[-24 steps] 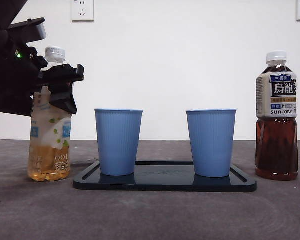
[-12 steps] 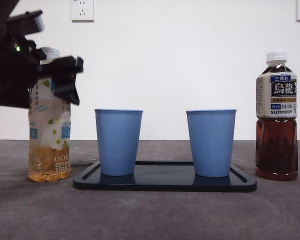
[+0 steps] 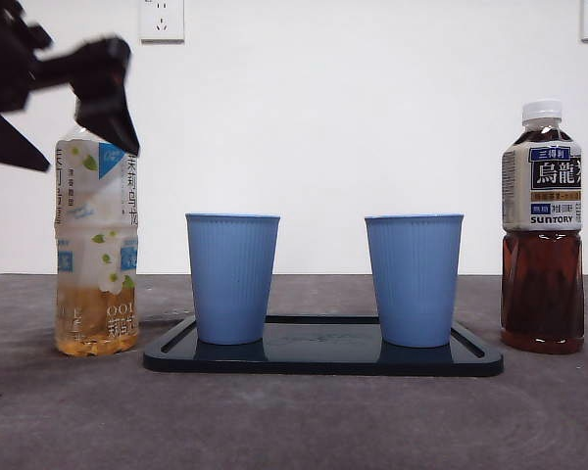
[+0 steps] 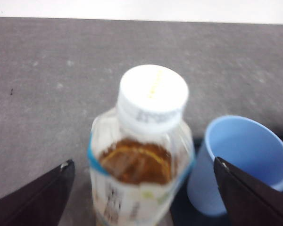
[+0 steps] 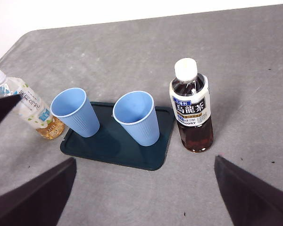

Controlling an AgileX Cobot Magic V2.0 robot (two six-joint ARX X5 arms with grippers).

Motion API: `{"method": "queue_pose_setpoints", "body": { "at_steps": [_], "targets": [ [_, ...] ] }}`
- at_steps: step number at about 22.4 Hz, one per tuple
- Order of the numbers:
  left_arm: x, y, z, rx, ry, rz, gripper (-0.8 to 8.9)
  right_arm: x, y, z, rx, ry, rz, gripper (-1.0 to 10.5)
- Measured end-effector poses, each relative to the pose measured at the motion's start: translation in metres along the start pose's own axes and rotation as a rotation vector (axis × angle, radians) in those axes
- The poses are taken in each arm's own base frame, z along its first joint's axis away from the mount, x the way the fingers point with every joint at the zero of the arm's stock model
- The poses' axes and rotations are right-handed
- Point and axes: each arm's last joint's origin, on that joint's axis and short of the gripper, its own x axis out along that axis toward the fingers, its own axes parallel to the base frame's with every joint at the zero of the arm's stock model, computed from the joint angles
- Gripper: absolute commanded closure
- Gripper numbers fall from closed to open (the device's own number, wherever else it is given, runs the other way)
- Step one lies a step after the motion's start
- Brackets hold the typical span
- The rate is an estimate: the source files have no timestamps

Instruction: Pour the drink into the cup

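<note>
A pale tea bottle [image 3: 96, 250] with a white cap [image 4: 153, 92] stands on the table left of the tray. My left gripper [image 3: 78, 103] hovers open at its neck, with the jaws spread wide on either side of the bottle [image 4: 141, 160] and not touching it. Two empty blue cups stand on a dark tray [image 3: 323, 358]: the left cup [image 3: 232, 277] near the pale bottle and the right cup [image 3: 414, 279] beside it. My right gripper [image 5: 145, 159] is open and high above the table, holding nothing.
A dark oolong bottle [image 3: 541, 230] with a white cap stands capped to the right of the tray [image 5: 113, 147]. A white wall with sockets [image 3: 162, 18] closes the back. Grey table surface lies in front of the tray.
My left gripper has risen from around the pale bottle's shoulder to its neck and drifted left. The bottle stays standing in the same spot.
</note>
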Motion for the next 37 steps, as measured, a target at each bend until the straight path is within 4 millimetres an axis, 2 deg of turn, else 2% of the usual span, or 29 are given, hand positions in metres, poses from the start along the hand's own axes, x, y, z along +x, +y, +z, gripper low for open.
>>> {"method": "queue_pose_setpoints", "body": {
  "at_steps": [5, 10, 15, 20, 23, 27, 28, 29, 30, 31, 32, 37],
  "targets": [
    [-0.046, -0.002, 0.023, 0.006, 0.001, -0.129, 3.43, 0.0, 0.001, -0.001, -0.015, 0.021, 0.044, 4.8],
    [-0.093, -0.003, 0.047, 0.027, 0.007, -0.296, 3.45, 0.0, 0.005, -0.002, -0.075, 0.051, 0.174, 4.8],
    [-0.132, 0.0, 0.06, 0.058, 0.053, -0.419, 3.46, -0.001, 0.008, -0.003, -0.126, 0.072, 0.303, 4.8],
    [-0.165, 0.005, 0.07, 0.062, 0.044, -0.506, 3.47, -0.002, 0.01, -0.004, -0.145, 0.078, 0.35, 4.8],
    [-0.175, 0.008, 0.072, 0.061, 0.011, -0.518, 3.49, -0.002, 0.01, -0.004, -0.149, 0.078, 0.352, 4.8],
    [-0.178, 0.009, 0.07, 0.061, 0.024, -0.516, 3.66, -0.002, 0.01, -0.004, -0.153, 0.077, 0.352, 4.8],
    [-0.178, 0.009, 0.069, 0.062, 0.027, -0.515, 4.19, -0.002, 0.01, -0.004, -0.154, 0.077, 0.352, 4.8],
    [-0.177, 0.009, 0.069, 0.062, 0.031, -0.514, 5.51, -0.002, 0.01, -0.004, -0.154, 0.077, 0.352, 5.7],
    [-0.177, 0.009, 0.069, 0.063, 0.033, -0.513, 6.99, -0.002, 0.01, -0.004, -0.154, 0.077, 0.352, 7.0],
    [-0.177, 0.009, 0.069, 0.065, 0.034, -0.513, 8.32, -0.002, 0.01, -0.004, -0.154, 0.077, 0.352, 8.8],
    [-0.177, 0.009, 0.068, 0.065, 0.037, -0.512, 7.89, -0.002, 0.01, -0.004, -0.157, 0.077, 0.352, 9.3],
    [-0.177, 0.009, 0.068, 0.066, 0.045, -0.511, 7.93, -0.002, 0.01, -0.002, -0.177, 0.061, 0.359, 9.3]
  ]
}}
